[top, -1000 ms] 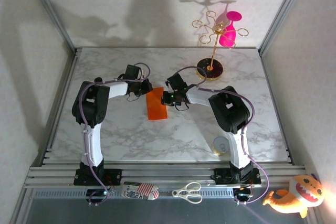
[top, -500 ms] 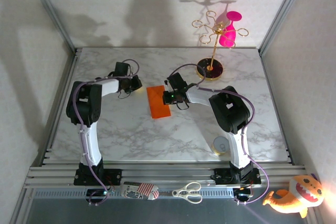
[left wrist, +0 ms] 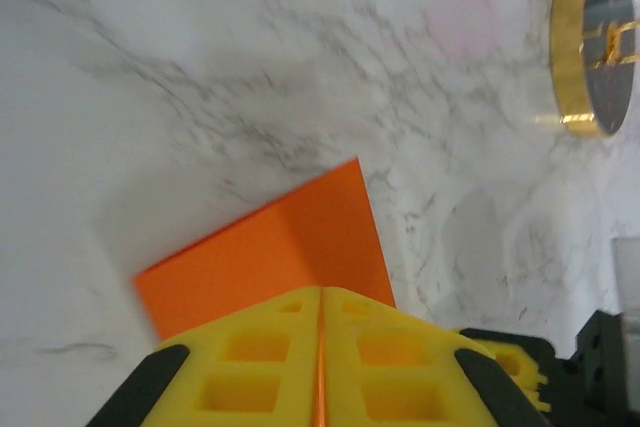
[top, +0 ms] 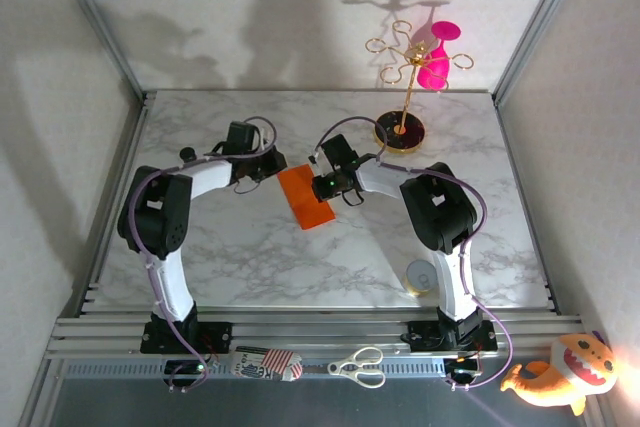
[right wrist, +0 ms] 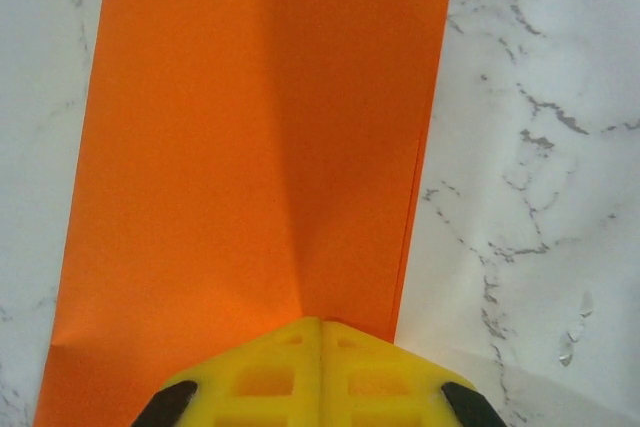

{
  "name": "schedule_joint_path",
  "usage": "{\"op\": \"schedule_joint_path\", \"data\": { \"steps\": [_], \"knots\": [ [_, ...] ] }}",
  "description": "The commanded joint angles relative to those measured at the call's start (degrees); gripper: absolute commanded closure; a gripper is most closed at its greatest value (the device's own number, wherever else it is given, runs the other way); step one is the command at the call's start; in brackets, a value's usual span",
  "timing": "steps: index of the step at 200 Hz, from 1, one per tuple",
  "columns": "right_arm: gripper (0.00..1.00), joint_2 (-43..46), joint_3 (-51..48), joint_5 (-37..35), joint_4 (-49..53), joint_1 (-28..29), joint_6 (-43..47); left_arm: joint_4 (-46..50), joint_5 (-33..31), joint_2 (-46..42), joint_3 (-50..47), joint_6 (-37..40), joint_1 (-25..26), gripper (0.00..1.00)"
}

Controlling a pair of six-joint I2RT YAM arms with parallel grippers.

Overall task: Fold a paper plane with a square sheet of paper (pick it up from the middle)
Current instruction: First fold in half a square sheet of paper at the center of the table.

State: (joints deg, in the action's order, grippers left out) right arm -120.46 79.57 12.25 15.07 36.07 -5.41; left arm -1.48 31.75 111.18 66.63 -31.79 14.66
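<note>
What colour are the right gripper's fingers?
Yellow. The right wrist view shows the fingers best, shut on the orange paper.

Our right gripper [right wrist: 322, 323] on the folded orange sheet

We see the square sheet of paper [right wrist: 260, 147] lying as a folded band from 12 o'clock down to 6 o'clock on the marble table [right wrist: 530, 147], which shows at 3 and 9 o'clock. Our yellow fingers [right wrist: 385, 382] sit at 6 o'clock, jaws pressed together, tips against the paper. A soft lengthwise crease runs from the tips toward 12 o'clock. Along the 3 o'clock edge a second layer peeks out. Whether we pinch the paper, we cannot tell.
</note>
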Motion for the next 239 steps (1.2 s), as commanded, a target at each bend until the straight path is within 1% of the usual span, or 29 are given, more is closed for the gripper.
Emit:
{"op": "schedule_joint_path", "data": {
  "steps": [1, 34, 63, 88, 98, 111, 126, 137, 162, 173, 206, 239],
  "knots": [
    [1.00, -4.4, -2.6, -2.9, 16.1, -1.0, 6.1, 2.8, -1.0, 2.8, 0.3, -0.6, 0.6, 0.92],
    [1.00, -4.8, 0.2, -2.0, 16.4, -1.0, 6.9, 3.3, -2.0, 4.1, -0.3, -0.6, 1.0, 0.93],
    [0.97, -2.8, 4.2, 2.9, 14.7, -1.0, 4.1, 3.6, -2.8, 5.4, -0.8, -0.7, 1.0, 0.96],
    [0.91, 2.1, 6.5, 9.1, 10.2, -1.0, -3.3, 4.2, -3.9, 6.1, -1.3, -0.6, 0.9, 0.97],
    [0.89, 4.3, 5.5, 12.6, 6.6, -0.8, -7.4, 4.1, -4.1, 6.0, -1.7, -0.6, 1.0, 0.97],
    [0.89, 5.9, 3.9, 15.4, 2.1, -0.2, -13.3, 4.0, -4.1, 6.1, -2.1, -0.5, 1.0, 0.97],
    [0.92, 6.1, 2.2, 14.9, -0.4, 1.1, -19.9, 3.9, -4.2, 6.0, -2.5, -0.4, 1.0, 0.97],
    [0.94, 5.2, 1.8, 14.7, -0.7, 2.0, -23.2, 3.9, -4.3, 6.1, -2.5, -0.4, 0.9, 0.98],
    [1.00, 2.6, 1.8, 14.4, -1.5, 3.5, -28.0, 3.9, -4.1, 6.1, -2.5, -0.4, 0.9, 0.98],
    [1.00, 1.6, 1.9, 14.7, -2.1, 5.2, -29.3, 3.9, -4.3, 5.9, -2.5, -0.3, 1.0, 0.98],
    [1.00, -1.4, 2.3, 14.9, -3.2, 5.6, -31.6, 4.0, -4.7, 6.0, -2.7, -0.2, 1.0, 0.98],
    [1.00, -4.1, 3.7, 14.7, -1.7, 6.1, -31.5, 3.9, -4.9, 5.9, -2.7, -0.3, 1.0, 0.98]
  ]
}}
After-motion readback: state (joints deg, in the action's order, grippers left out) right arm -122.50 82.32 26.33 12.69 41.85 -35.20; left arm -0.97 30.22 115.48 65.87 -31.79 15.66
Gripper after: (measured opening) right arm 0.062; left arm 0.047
